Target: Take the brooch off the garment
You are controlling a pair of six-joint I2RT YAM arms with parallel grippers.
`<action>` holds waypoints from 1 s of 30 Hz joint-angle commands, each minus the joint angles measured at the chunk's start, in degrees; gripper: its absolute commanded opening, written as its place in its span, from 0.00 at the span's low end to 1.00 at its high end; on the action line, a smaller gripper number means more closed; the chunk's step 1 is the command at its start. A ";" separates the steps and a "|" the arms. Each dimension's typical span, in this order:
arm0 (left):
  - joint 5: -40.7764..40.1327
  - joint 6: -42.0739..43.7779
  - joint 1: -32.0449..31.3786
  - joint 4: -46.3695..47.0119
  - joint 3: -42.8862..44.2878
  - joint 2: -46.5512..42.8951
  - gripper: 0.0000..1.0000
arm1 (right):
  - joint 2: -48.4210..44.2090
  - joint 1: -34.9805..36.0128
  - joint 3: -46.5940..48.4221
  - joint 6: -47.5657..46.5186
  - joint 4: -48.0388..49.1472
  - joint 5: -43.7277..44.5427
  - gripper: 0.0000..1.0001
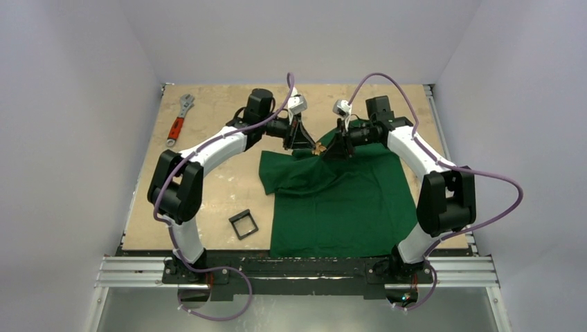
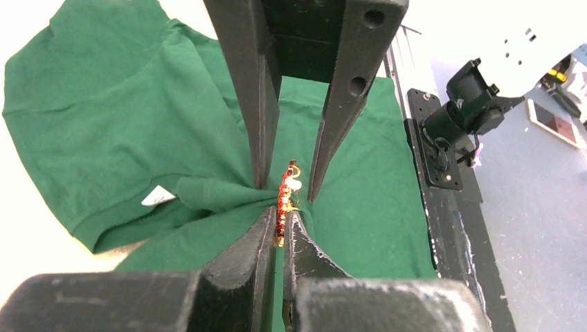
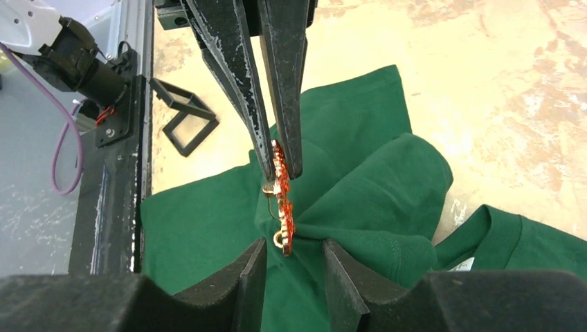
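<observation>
The dark green T-shirt [image 1: 346, 200] lies on the table, its upper left part gathered and pulled up into a peak. The tiny orange-red brooch [image 1: 319, 148] sits at that peak, still joined to the cloth. My left gripper [image 2: 280, 218] is shut on the brooch [image 2: 284, 197], edge-on between its tips. My right gripper [image 3: 294, 243] is open; its fingers stand on either side of the brooch [image 3: 282, 214] and the cloth fold [image 3: 374, 173] under it. In the top view the left gripper [image 1: 302, 140] and the right gripper [image 1: 337, 146] meet tip to tip.
A red-handled wrench [image 1: 178, 121] lies at the far left of the wooden table. A small black square frame [image 1: 243, 225] lies near the front, left of the shirt. The shirt's white label [image 2: 158, 196] shows by the collar.
</observation>
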 commanded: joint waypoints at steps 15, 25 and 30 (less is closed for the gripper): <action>5.06 14.24 -1.20 -7.71 1.13 -2.40 0.00 | -1.29 2.03 6.55 -8.91 -7.96 -1.17 0.22; 4.73 13.44 -1.39 -7.71 1.42 -2.00 0.00 | -0.35 2.88 6.01 -11.60 -10.11 0.21 0.22; 4.67 12.61 -1.39 -6.98 1.50 -1.83 0.00 | -0.54 3.04 5.10 -12.00 -9.79 1.22 0.22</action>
